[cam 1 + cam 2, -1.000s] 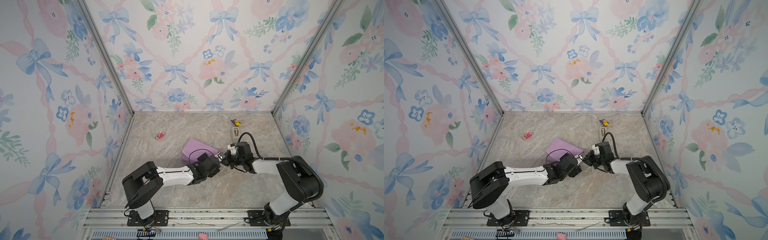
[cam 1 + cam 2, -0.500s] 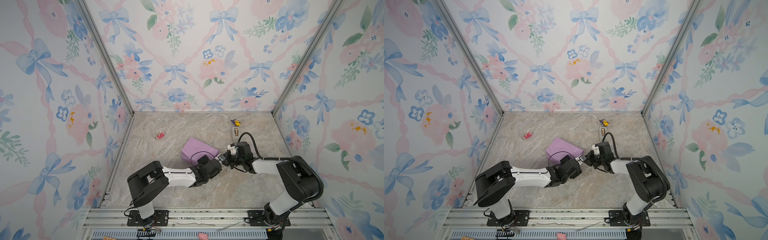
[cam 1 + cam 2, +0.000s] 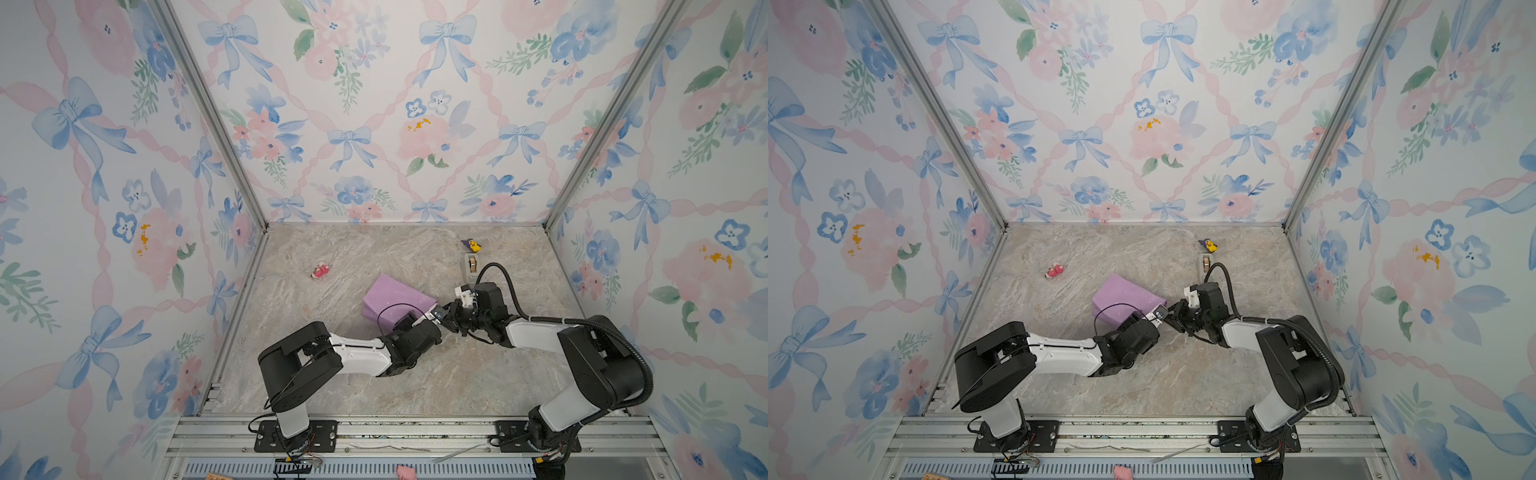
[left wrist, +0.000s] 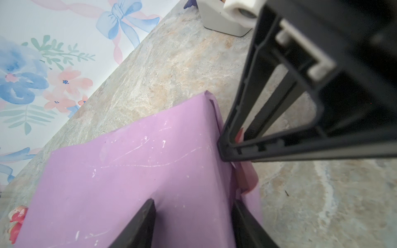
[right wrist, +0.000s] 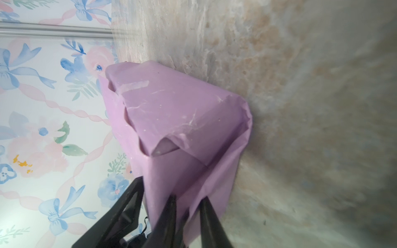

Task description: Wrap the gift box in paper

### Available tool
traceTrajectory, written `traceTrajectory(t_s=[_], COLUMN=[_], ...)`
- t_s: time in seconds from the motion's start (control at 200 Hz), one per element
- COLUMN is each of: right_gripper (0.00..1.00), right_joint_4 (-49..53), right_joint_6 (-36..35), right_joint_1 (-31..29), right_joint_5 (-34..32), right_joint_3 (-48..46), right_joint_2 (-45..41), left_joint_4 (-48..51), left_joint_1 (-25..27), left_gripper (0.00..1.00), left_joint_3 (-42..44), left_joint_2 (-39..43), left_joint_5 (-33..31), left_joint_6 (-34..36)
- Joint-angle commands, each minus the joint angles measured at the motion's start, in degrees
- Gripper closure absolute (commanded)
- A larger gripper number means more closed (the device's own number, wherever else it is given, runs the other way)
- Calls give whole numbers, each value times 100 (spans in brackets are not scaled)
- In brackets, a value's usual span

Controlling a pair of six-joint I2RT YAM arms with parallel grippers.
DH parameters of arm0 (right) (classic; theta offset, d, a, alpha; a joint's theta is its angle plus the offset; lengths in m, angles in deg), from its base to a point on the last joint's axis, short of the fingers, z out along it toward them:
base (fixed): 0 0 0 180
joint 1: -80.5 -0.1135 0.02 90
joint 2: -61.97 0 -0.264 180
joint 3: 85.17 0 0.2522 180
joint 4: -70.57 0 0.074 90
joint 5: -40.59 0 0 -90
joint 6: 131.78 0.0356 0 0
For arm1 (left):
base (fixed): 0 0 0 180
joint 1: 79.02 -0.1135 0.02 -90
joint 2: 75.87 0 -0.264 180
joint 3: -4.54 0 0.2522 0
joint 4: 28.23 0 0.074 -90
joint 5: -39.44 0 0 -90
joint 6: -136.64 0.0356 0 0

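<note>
Operator: Flap is my worry. The paper (image 3: 390, 300) lies near the tape dispenser (image 3: 471, 263), off to the left arm's side of it and nearer the rails. It is folded into a low parcel with a wedge-shaped end. The gift box must be inside, since no navy shows anywhere.

Observer: Is the end facing the dispenser loose?

Operator: It looks so. The right gripper (image 5: 188, 199) has its jaws a little apart, with the flap's tail hanging between them; whether they pinch it, I cannot tell. The left gripper (image 4: 193, 204) stands astride the parcel's corner with its jaws apart, one finger on top and one down the side. Whether it presses, I cannot tell either.

Observer: And if neither holds?

Operator: I'd expect the fold to spring open. The sheet is thin and softly creased, and the one strip of clear tape (image 5: 134, 85) I can see sits toward the end away from the dispenser. If both grip and pull, the crumpled corner could tear. The table (image 3: 478, 374) looks smooth and stone-patterned, so a sideways shove might slide the parcel.

Observer: What's the surface like?

Operator: Matte lilac with white scuffs and specks, and a pink underside peeking out at the flap. The fingers are hard and black, close enough to knock each other.
</note>
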Motion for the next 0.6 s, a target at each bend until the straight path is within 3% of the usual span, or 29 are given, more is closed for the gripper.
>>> traceTrajectory(t_s=[0.0, 0.16, 0.28, 0.595], right_gripper=[66, 59, 59, 56], right_joint_4=[793, 2500, 2683, 3545], right_joint_6=[-532, -1743, -1667, -2353], right_joint_1=[205, 438, 541, 779], right_joint_5=[-74, -395, -140, -74], right_joint_3=[189, 1005, 1057, 1045], right_joint_2=[-470, -484, -208, 162], left_joint_4=[697, 683, 658, 580], left_joint_1=[2, -6, -6, -4], left_gripper=[45, 48, 49, 51], left_joint_3=[370, 370, 540, 502], left_joint_2=[-229, -307, -279, -183], left_joint_5=[537, 635, 628, 705], left_joint_6=[-350, -490, -523, -449])
